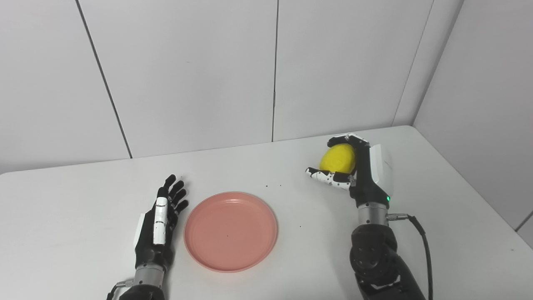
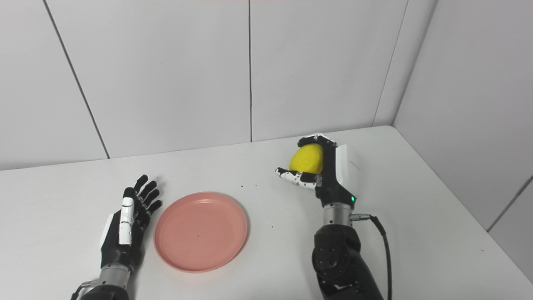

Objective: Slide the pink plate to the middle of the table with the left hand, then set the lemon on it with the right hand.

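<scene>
Bare table (image 1: 300, 208) between lemon (image 1: 337, 159) and plate (image 1: 231, 231)

plate (image 1: 230, 231) left of lemon (image 1: 338, 158) (table (image 1: 437, 216))

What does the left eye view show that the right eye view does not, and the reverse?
Only the left eye view: nothing more in objects; its picture simply lies further to the robot's left, with less of the side wall at the right.

Only the right eye view: more of the right side wall and of the table's right edge.

Both share: the left hand open, lying just left of the empty pink plate; the right hand shut on the lemon, away from the plate; small dark specks on the table.
</scene>
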